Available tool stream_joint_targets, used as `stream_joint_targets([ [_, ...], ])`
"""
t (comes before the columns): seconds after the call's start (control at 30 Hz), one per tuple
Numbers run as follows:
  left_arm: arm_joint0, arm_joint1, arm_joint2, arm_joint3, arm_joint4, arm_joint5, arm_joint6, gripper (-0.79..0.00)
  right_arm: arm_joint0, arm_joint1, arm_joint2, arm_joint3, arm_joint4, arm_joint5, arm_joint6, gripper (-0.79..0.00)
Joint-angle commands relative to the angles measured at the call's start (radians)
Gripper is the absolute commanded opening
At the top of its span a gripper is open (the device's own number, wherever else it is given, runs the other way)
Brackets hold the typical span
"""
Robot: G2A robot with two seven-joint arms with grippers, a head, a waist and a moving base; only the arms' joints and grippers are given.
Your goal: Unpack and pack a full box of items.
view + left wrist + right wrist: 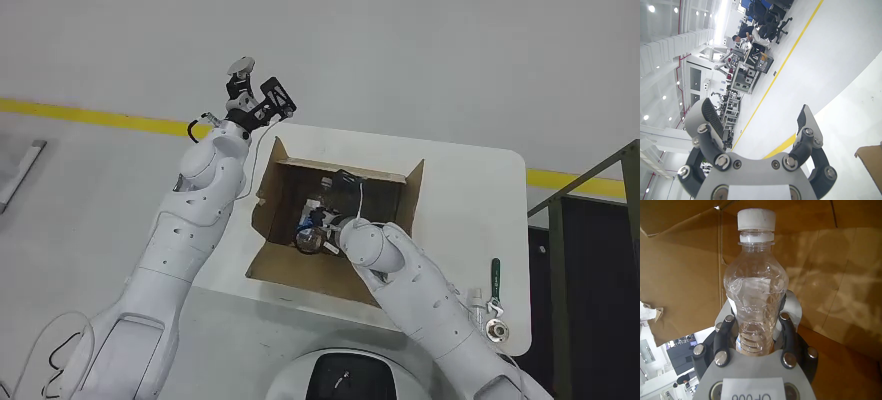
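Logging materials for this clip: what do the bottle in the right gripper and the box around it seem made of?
The bottle looks like thin clear plastic, glossy, with crinkled highlights; its ribbed white cap is probably plastic too. The box looks like brown cardboard, matte, creased at folds and torn at one edge, likely corrugated.

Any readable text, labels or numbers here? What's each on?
White sticker on the right claw: dark characters, cut by the frame edge, not readable whole.
Second sticker, on the left claw: blank where it shows.
Label on the bottle: mostly behind the claw's fingers, unreadable.
Cardboard box: no print seen.
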Motion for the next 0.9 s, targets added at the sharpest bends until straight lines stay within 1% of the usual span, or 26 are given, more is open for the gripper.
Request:
stream_joint_targets([
  [0.0,0.0,0.0,0.0,0.0,0.0,0.0,0.0,0.0,0.009,-0.004,-0.005,0.015,0.003,0.001,-0.003,-0.409],
  [0.03,0.0,0.0,0.0,0.0,0.0,0.0,0.0,0.0,0.012,-0.006,-0.006,0.02,0.005,0.001,-0.005,-0.397],
  [0.07,0.0,0.0,0.0,0.0,0.0,0.0,0.0,0.0,0.014,-0.008,-0.007,0.025,0.006,0.0,-0.007,-0.277],
  [0.13,0.0,0.0,0.0,0.0,0.0,0.0,0.0,0.0,0.018,-0.01,-0.01,0.032,0.004,0.001,-0.007,-0.249],
  [0.23,0.0,0.0,0.0,0.0,0.0,0.0,0.0,0.0,0.02,-0.012,-0.008,0.034,0.003,-0.003,-0.007,-0.283],
  [0.4,0.0,0.0,0.0,0.0,0.0,0.0,0.0,0.0,0.019,-0.013,0.001,0.037,-0.002,0.0,-0.003,-0.139],
  [0.43,0.0,0.0,0.0,0.0,0.0,0.0,0.0,0.0,0.019,-0.013,0.002,0.037,-0.003,0.0,-0.003,-0.148],
  [0.47,0.0,0.0,0.0,0.0,0.0,0.0,0.0,0.0,0.019,-0.014,0.003,0.037,-0.003,0.0,-0.001,-0.179],
  [0.57,0.0,0.0,0.0,0.0,0.0,0.0,0.0,0.0,0.019,-0.014,0.007,0.03,-0.006,0.002,0.0,-0.182],
  [0.67,0.0,0.0,0.0,0.0,0.0,0.0,0.0,0.0,0.018,-0.014,0.013,-0.013,-0.014,0.006,0.01,-0.197],
  [0.7,0.0,0.0,0.0,0.0,0.0,0.0,0.0,0.0,0.017,-0.012,0.013,-0.038,-0.025,0.012,0.019,-0.212],
  [0.73,0.0,0.0,0.0,0.0,0.0,0.0,0.0,0.0,0.018,-0.01,0.013,-0.066,-0.044,0.022,0.035,-0.292],
  [0.77,0.0,0.0,0.0,0.0,0.0,0.0,0.0,0.0,0.019,-0.006,0.011,-0.101,-0.07,0.035,0.057,-0.413],
  [0.8,0.0,0.0,0.0,0.0,0.0,0.0,0.0,0.0,0.019,-0.002,0.01,-0.139,-0.104,0.055,0.082,-0.471],
  [0.87,0.0,0.0,0.0,0.0,0.0,0.0,0.0,0.0,0.01,0.009,0.015,-0.234,-0.164,0.089,0.137,-0.723],
])
